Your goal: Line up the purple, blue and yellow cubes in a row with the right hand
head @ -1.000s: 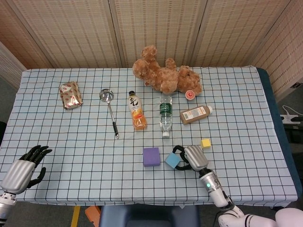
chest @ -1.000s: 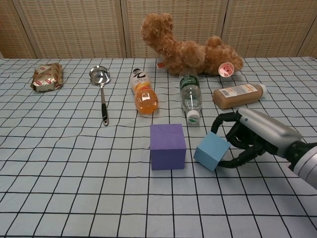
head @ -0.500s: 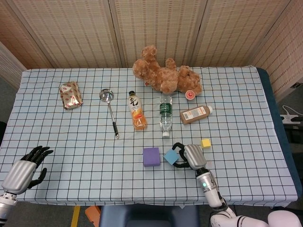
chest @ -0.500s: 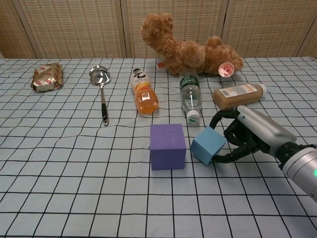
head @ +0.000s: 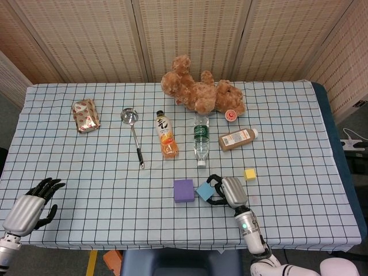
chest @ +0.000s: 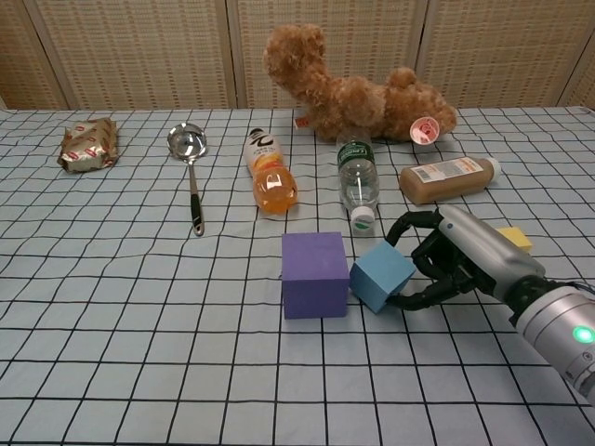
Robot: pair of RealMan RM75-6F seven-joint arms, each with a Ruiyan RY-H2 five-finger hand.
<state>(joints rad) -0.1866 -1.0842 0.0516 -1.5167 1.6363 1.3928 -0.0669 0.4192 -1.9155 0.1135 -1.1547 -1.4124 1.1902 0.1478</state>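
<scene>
The purple cube point(chest: 315, 274) point(head: 184, 190) sits on the checked cloth near the front middle. My right hand point(chest: 456, 260) point(head: 229, 191) grips the blue cube point(chest: 382, 277) point(head: 204, 190), fingers curled over its far edge and thumb under its near side. The blue cube is turned at an angle, its left corner touching or nearly touching the purple cube's right side. The small yellow cube point(chest: 514, 238) point(head: 250, 173) lies behind and to the right of my right hand, apart from it. My left hand point(head: 29, 206) is held open above the table's front left corner, holding nothing.
Behind the cubes lie a water bottle point(chest: 358, 184), an orange drink bottle point(chest: 271, 175), a brown bottle point(chest: 448, 179), a ladle point(chest: 191, 167) and a teddy bear point(chest: 349, 88). A snack packet point(chest: 88, 144) sits at the far left. The table's front edge point(head: 172, 248) is some way below the cubes.
My right hand has slid the blue cube leftward, closing the gap to the purple cube. The yellow cube now shows behind the hand in the chest view. The left hand has stayed put.
</scene>
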